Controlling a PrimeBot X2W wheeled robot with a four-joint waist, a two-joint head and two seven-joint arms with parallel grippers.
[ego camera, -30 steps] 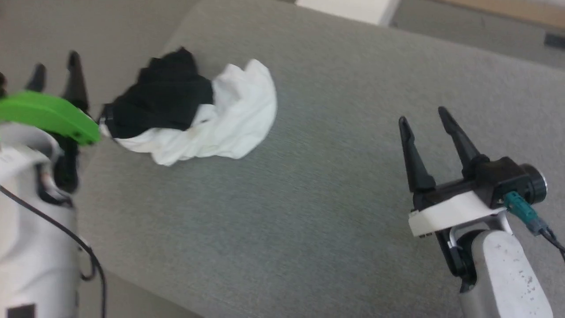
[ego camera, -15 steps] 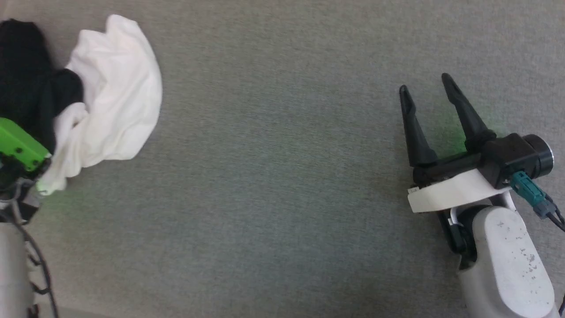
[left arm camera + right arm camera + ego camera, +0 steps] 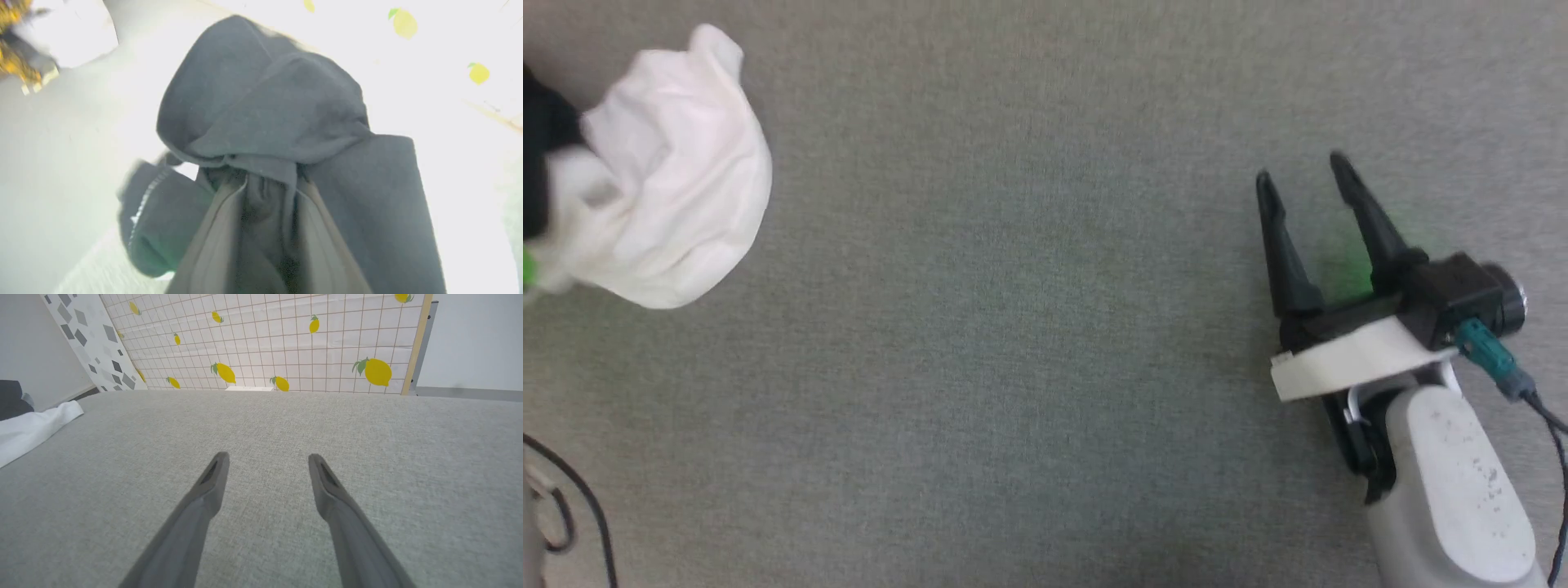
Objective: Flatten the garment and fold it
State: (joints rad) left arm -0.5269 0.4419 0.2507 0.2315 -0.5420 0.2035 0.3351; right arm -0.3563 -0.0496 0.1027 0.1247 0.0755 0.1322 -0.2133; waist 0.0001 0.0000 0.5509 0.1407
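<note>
The garment point(image 3: 670, 180) lies bunched at the far left of the grey cushion in the head view, white cloth with a black part at the frame's edge. In the left wrist view my left gripper point(image 3: 267, 179) is shut on a fold of the garment's black fabric point(image 3: 261, 102), which drapes over both fingers. A white edge of the garment point(image 3: 28, 428) shows at the left of the right wrist view. My right gripper point(image 3: 1300, 171) hovers open over bare cushion at the right, far from the cloth, and its fingers point(image 3: 268, 457) hold nothing.
A wide grey upholstered surface point(image 3: 1029, 343) spreads between the garment and the right arm. A lemon-print grid panel point(image 3: 286, 343) stands behind its far edge. A black cable point(image 3: 572, 506) loops at the lower left.
The head camera has swung, shifting the whole picture. My left gripper went from open beside the garment to shut on its black fabric, and the cloth has bunched higher. The right gripper stays open.
</note>
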